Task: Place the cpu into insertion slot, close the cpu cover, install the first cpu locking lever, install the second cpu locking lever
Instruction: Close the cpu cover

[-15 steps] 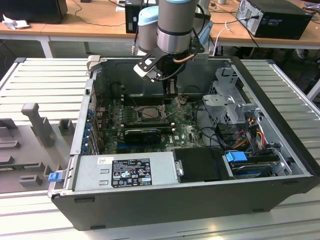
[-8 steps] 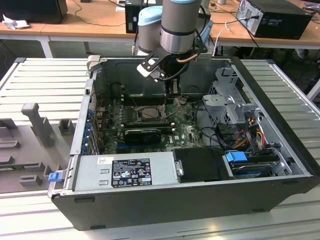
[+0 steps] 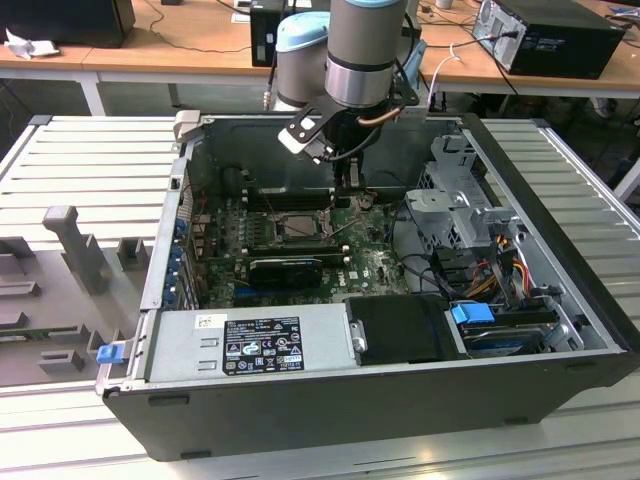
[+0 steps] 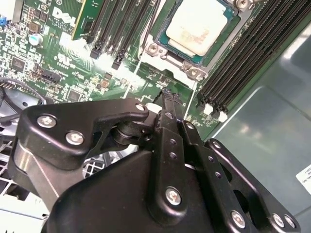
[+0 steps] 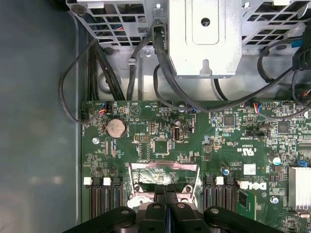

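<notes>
The cpu point(image 4: 197, 24), a pale silver square with its green edge showing all round, lies in the insertion slot point(image 4: 162, 30), whose dark rim sits between black memory slots. In the exterior view the slot point(image 3: 300, 226) is near the middle of the motherboard. My gripper point(image 4: 167, 94) is shut with nothing seen between its fingers, its tip just off the slot's near corner. The cpu cover point(image 5: 164, 166) looks swung up as a pale metal frame, right at my gripper point(image 5: 166, 193) tip. In the exterior view my gripper point(image 3: 350, 188) hangs just to the slot's right.
Long black memory slots point(image 4: 252, 53) flank the socket. A black card point(image 3: 285, 267) lies in front of it, the power supply point(image 3: 250, 342) nearer still. A metal drive cage point(image 3: 460, 210) and black cables point(image 5: 160, 63) crowd the exterior view's right. Case walls point(image 3: 190, 180) enclose the board.
</notes>
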Motion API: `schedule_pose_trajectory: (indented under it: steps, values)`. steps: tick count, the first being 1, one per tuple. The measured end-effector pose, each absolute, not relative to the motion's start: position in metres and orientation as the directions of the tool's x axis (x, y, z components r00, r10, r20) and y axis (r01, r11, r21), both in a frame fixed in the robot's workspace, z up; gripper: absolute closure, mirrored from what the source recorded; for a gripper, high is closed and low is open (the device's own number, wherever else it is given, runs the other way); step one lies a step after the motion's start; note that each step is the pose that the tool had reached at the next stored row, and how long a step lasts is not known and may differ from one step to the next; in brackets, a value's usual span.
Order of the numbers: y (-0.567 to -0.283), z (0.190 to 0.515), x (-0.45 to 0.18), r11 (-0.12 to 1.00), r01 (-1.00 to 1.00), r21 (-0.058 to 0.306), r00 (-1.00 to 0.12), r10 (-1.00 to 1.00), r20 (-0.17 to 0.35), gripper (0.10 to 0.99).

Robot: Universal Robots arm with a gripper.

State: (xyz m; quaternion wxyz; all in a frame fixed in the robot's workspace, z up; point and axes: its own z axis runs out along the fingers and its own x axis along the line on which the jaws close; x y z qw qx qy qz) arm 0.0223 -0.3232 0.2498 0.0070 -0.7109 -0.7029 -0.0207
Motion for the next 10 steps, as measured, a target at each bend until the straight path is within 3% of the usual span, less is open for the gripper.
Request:
schedule_pose_trajectory:
  steps: [10]
  values:
    - [-0.3232,0.2498,0.0299,-0.012,1.0,0.016,0.011,0.999,0.039,0.98]
